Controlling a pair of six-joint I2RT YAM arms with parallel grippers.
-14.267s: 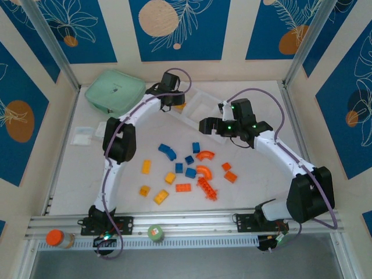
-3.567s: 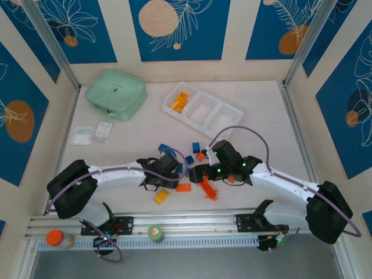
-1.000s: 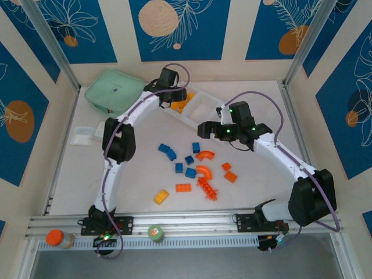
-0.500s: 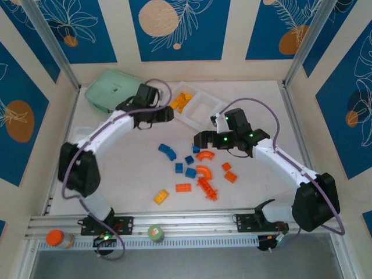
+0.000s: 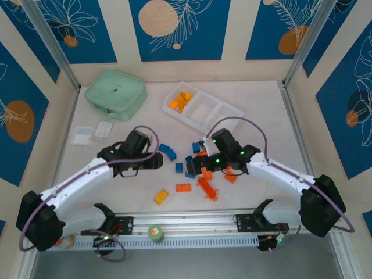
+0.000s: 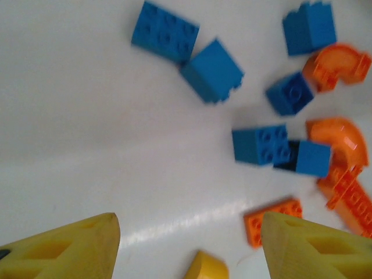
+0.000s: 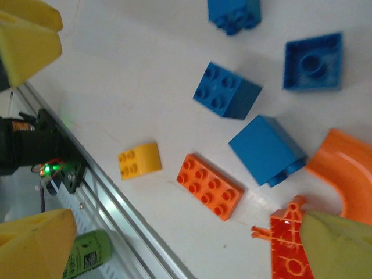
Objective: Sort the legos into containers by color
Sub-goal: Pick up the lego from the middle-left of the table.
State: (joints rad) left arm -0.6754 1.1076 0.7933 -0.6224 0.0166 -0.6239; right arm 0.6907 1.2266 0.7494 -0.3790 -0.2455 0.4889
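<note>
Loose legos lie mid-table: blue bricks, a yellow brick, an orange plate and an orange-red comb piece. The white tray of containers stands behind, with yellow bricks in its left compartment. My left gripper hovers open just left of the pile, with the yellow brick low between its fingers and blue bricks ahead. My right gripper hangs open over the pile, above the orange plate, with blue bricks and an orange arch nearby.
A mint-green zip case sits at the back left, with small clear packets in front of it. A green bottle stands on the front rail. The two grippers are close together over the pile.
My left arm has swung from the tray down to the left side of the loose bricks. My right gripper has dropped from beside the tray to above the pile.
</note>
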